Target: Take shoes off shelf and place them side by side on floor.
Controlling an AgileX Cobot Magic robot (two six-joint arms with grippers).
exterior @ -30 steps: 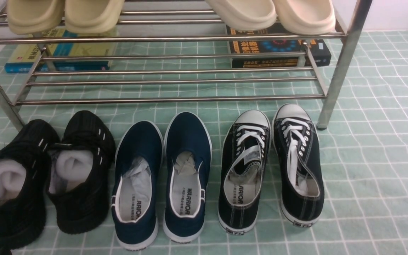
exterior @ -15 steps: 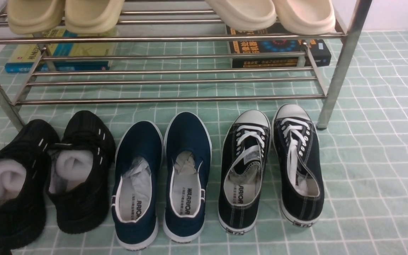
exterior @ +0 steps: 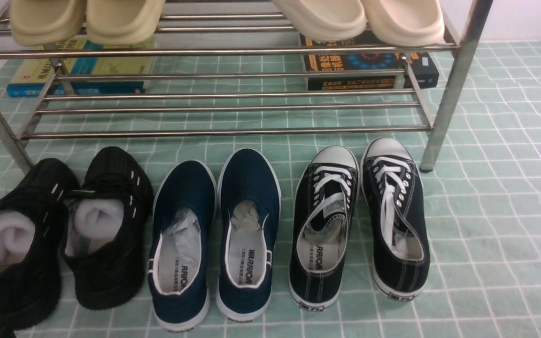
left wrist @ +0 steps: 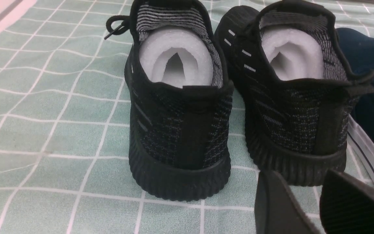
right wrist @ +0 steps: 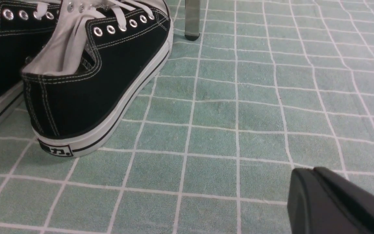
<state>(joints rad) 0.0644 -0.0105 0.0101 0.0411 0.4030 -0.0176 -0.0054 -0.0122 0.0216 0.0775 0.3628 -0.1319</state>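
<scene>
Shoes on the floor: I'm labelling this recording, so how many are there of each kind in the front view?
Black knit sneakers: 2
Navy slip-ons: 2
Black canvas sneakers: 2
Total: 6

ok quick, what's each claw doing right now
left claw: slightly open, holding nothing
right claw: closed, holding nothing

sneakers (exterior: 324, 230) R of slip-ons (exterior: 247, 188), on floor (exterior: 500, 225)
</scene>
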